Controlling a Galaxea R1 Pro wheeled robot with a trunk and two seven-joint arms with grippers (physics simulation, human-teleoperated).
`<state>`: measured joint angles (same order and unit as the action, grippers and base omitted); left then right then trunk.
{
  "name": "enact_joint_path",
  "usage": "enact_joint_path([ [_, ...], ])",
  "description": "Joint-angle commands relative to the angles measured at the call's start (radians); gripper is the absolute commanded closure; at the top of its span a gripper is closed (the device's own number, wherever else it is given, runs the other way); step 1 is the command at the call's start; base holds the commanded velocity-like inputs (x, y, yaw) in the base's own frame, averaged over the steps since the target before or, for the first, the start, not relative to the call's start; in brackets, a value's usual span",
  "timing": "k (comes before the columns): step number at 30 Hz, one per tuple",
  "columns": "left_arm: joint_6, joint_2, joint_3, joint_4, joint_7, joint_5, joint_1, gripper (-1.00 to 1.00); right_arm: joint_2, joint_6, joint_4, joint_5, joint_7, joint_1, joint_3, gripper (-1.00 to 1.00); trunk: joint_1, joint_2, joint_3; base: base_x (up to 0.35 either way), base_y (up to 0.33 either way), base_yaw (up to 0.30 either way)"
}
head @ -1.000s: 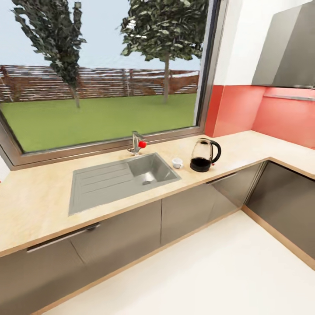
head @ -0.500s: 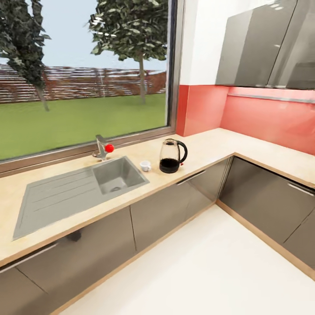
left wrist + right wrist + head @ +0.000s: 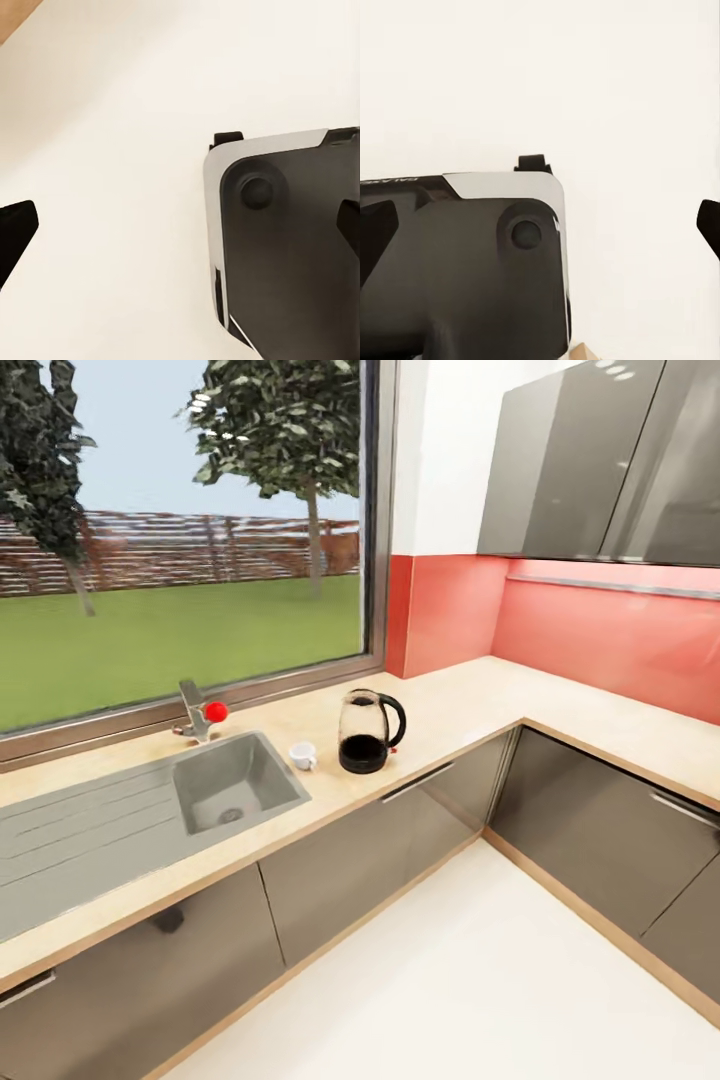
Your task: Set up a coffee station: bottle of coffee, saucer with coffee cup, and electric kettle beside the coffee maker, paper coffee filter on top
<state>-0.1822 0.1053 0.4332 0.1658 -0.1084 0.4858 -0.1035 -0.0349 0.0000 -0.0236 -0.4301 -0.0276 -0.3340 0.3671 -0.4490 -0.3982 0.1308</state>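
The electric kettle point(image 3: 365, 732), clear glass with a black lid, handle and base, stands upright on the kitchen countertop point(image 3: 470, 700), right of the steel sink point(image 3: 235, 790). The tiny white coffee cup point(image 3: 302, 755) sits on the worktop between the sink and the kettle. The coffee maker, bottle of coffee, kitchen shelf, paper coffee filter and saucer are out of view. My left gripper point(image 3: 180, 232) is open above pale floor and the robot's dark base, with nothing between its fingers. My right gripper point(image 3: 540, 225) is open likewise, also holding nothing.
A faucet point(image 3: 195, 712) with a red knob stands behind the sink under a wide window. The worktop turns a corner and runs along the red wall at right, under grey upper cabinets point(image 3: 590, 460). Grey cabinet fronts point(image 3: 380, 830) line a pale floor point(image 3: 450, 970).
The whole head view has shifted: sink, cup and kettle now sit further left and more of the right-hand counter shows. The camera moved; the kettle and cup keep their places on the worktop.
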Motion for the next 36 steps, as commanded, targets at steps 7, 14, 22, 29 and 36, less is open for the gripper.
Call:
enact_joint_path([
  [7, -0.002, -0.001, 0.009, 0.0, -0.005, 0.007, -0.001, -1.0, 0.0, -0.004, -0.001, -0.01, -0.003, 0.0, 0.009, -1.0, -0.001, -0.002, 0.002, 0.296, -0.184, 0.0],
  [14, -0.002, -0.001, 0.008, 0.0, -0.005, 0.008, -0.001, -1.0, 0.001, -0.005, -0.001, -0.01, -0.003, 0.0, 0.009, -1.0, -0.001, -0.002, 0.002, 0.272, -0.219, 0.0],
  [22, -0.002, -0.001, 0.009, 0.0, -0.005, 0.007, -0.001, -1.0, 0.001, -0.004, -0.001, -0.011, -0.002, 0.0, 0.009, -1.0, -0.001, -0.002, 0.002, 0.184, -0.277, 0.0],
  [29, -0.002, -0.001, 0.009, 0.0, -0.005, 0.007, -0.001, -1.0, 0.003, -0.005, -0.001, -0.01, -0.002, 0.0, 0.01, -1.0, -0.001, -0.002, -0.001, 0.142, -0.302, 0.087],
  [36, -0.002, -0.001, 0.009, 0.0, -0.005, 0.007, -0.001, -1.0, 0.003, -0.005, -0.001, -0.01, -0.001, 0.0, 0.009, -1.0, -0.001, -0.002, -0.008, 0.131, -0.306, 0.193],
])
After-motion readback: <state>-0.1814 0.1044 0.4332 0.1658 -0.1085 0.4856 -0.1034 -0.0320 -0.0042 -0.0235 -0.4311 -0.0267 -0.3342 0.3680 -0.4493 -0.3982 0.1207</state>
